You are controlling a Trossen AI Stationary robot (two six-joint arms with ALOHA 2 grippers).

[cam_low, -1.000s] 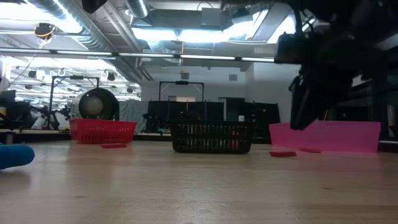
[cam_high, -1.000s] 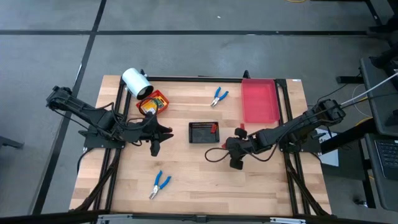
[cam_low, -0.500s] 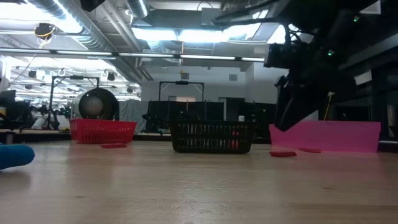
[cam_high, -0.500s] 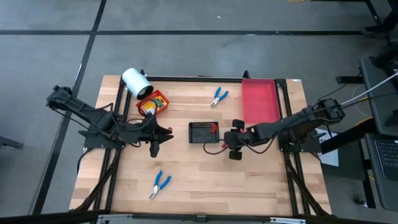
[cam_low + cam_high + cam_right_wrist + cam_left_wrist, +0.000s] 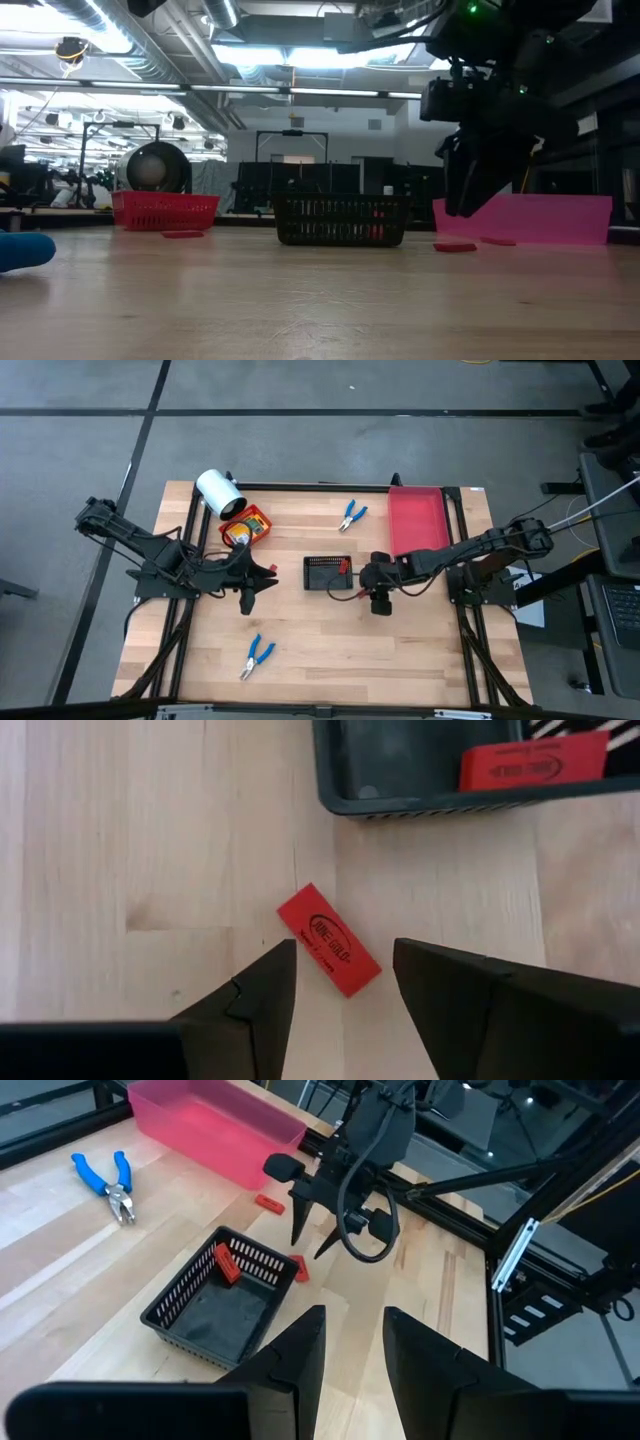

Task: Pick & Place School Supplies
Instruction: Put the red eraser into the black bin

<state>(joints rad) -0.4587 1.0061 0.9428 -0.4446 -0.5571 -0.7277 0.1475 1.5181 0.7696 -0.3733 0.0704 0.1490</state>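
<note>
My right gripper is open and points down. It hovers above a tiny red piece that lies flat on the wood just beside the black tray. Its fingers stand on either side of the piece without touching it. A second red piece leans inside that tray. In the high view this gripper sits right of the tray. My left gripper is open and waits left of the tray. Blue-handled pliers lie far and near. A yellow-orange box sits in the red basket.
A pink-red tray stands at the far right, with another red piece on the wood in front of it. The white roll lies at the far left beside the red basket. Bare wood stretches along the near side.
My right gripper has moved toward the table's far edge and slightly left, closing on the black tray, and now stands over the red piece beside it. The left arm has kept still.
</note>
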